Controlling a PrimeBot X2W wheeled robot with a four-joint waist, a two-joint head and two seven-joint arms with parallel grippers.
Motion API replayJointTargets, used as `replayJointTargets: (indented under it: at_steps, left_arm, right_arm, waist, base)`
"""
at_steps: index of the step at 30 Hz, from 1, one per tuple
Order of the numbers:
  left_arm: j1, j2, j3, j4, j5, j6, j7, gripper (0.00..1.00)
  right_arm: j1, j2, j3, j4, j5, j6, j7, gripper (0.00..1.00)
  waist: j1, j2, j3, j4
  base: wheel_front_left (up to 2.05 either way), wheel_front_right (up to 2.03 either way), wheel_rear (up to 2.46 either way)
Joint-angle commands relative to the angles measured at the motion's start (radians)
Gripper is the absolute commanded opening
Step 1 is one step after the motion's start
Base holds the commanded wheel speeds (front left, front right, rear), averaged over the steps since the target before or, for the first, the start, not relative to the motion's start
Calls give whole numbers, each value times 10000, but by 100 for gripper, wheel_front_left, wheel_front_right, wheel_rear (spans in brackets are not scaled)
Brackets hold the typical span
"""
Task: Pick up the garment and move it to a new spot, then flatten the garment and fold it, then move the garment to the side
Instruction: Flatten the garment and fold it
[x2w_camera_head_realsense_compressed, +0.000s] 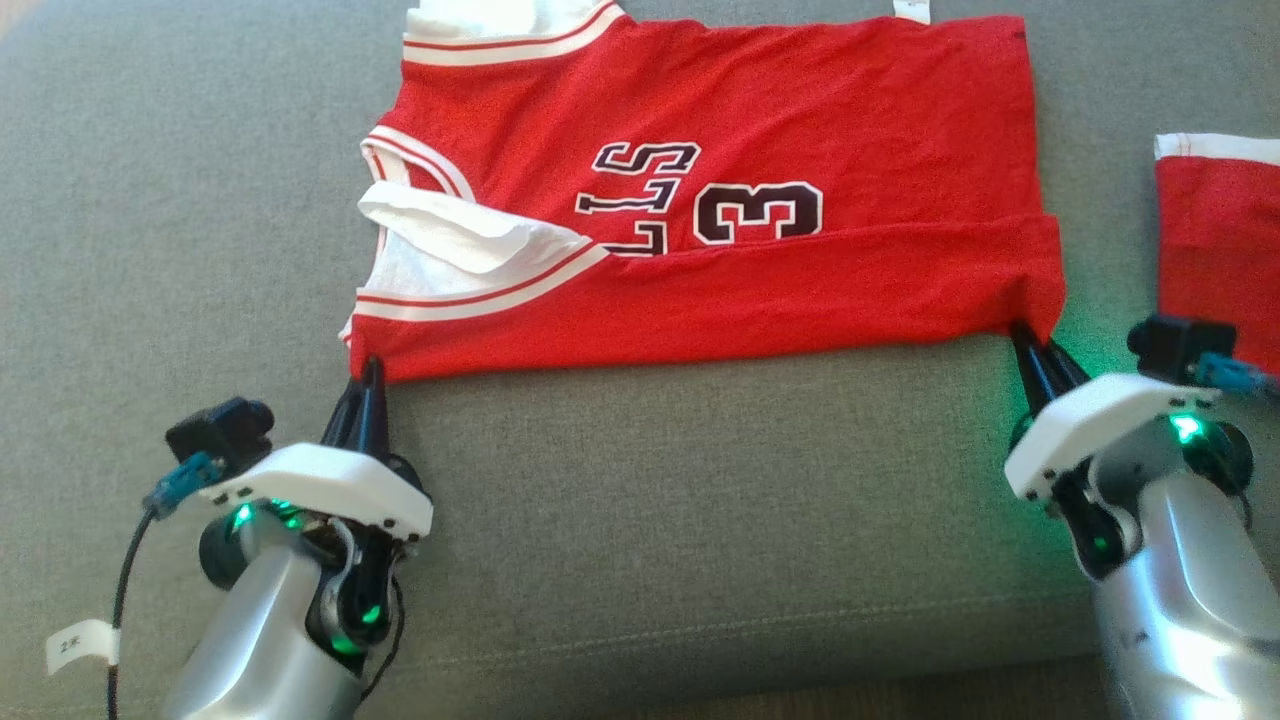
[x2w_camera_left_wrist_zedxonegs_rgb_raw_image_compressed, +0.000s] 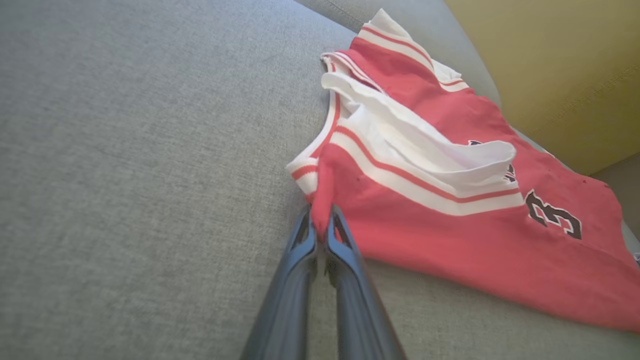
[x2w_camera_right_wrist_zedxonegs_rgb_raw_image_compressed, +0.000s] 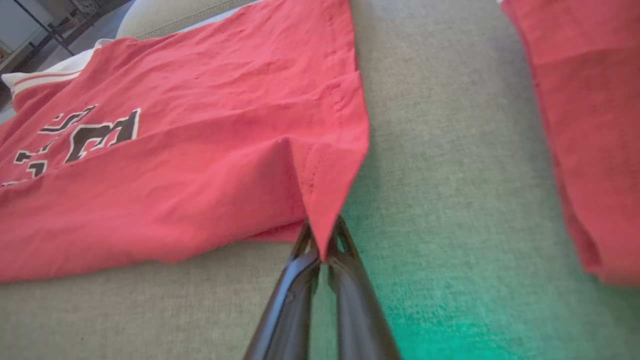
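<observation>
My left gripper (x2w_camera_head_realsense_compressed: 368, 372) and right gripper (x2w_camera_head_realsense_compressed: 1025, 340) pinch the garment's (x2w_camera_head_realsense_compressed: 760, 140) corners nearest the cushion's (x2w_camera_head_realsense_compressed: 700, 480) front edge; lift evenly, taut.

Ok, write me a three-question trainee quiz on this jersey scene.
1. True or false: the left claw is shut on a near corner of the red jersey.
2. Which digit is printed on the jersey? A) 8 B) 3 C) 5
3. Fill in: on the grey cushion, to the right of the right claw, lies a second garment, coloured ___.

Key: 1 true; 2 B; 3 red.
</observation>
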Motion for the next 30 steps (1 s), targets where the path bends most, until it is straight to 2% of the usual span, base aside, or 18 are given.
replayJointTargets:
  at_steps: [1, 9, 14, 23, 30]
  left_arm:
    - [58, 398, 374, -384, -64, -24, -81, 0]
    - [1049, 812, 411, -1514, -238, 212, 344, 0]
    - [1858, 979, 311, -2347, -286, 524, 702, 0]
    - [3505, 1120, 169, -4187, -390, 1203, 1059, 0]
    - [3841, 1215, 125, -4645, -401, 1549, 1334, 0]
  right_arm:
    - [346, -255, 361, -492, 205, -4, 107, 0]
    - [1977, -1203, 673, -2293, 1036, -4, 1033, 0]
    - [2726, -1436, 572, -3243, 1191, -4, 1695, 0]
    - [4077, -1289, -100, -5020, 1194, -4, 2763, 0]
    - [4493, -958, -332, -5664, 1012, -4, 3214, 0]
  waist:
    - [0, 0, -61, 14]
    - [0, 0, -282, -32]
    - [0, 0, -274, -27]
    - [0, 0, -115, 200]
    - [0, 0, -116, 245]
  base:
    - [0, 0, 0]
    - [0, 0, 0]
    - [0, 0, 0]
    - [0, 0, 0]
    - [0, 0, 0]
